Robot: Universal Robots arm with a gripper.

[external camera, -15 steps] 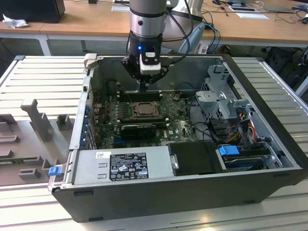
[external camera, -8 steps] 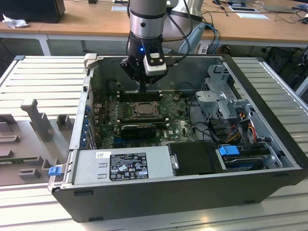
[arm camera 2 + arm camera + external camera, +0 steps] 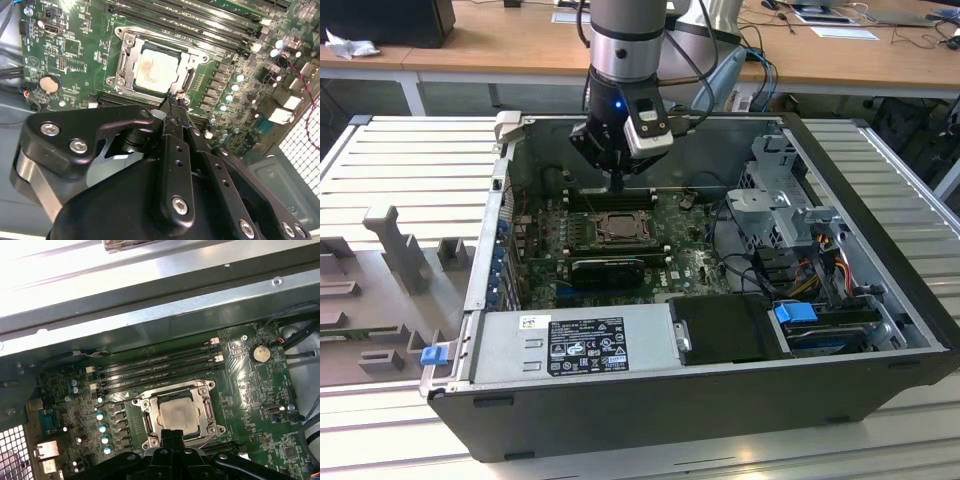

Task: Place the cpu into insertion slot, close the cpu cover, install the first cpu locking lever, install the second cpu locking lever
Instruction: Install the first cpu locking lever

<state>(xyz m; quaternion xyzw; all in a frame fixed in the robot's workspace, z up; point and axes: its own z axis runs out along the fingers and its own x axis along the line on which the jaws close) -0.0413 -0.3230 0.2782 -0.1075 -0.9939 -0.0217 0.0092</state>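
Inside the open computer case, my gripper (image 3: pixel 617 184) hangs just above the motherboard at the far edge of the insertion slot (image 3: pixel 619 228). The cpu (image 3: pixel 152 70), a pale square chip with a brownish stain, lies flat in the slot. The silver cpu cover (image 3: pixel 126 56) lies down around it, and the chip shows through its window. In both wrist views the gripper (image 3: pixel 172 101) (image 3: pixel 170 434) is shut with nothing between its fingers, its tip at a corner of the cover (image 3: pixel 206 412) beside the cpu (image 3: pixel 175 414). Whether the tip touches the frame is hidden.
Long black memory slots (image 3: pixel 160 365) run along one side of the socket. A coin battery (image 3: pixel 259 354) sits on the board. A black card (image 3: pixel 608 268), the power supply (image 3: pixel 575 345) and a drive cage (image 3: pixel 780 200) crowd the case. The metal case wall (image 3: pixel 150 315) rises close by.
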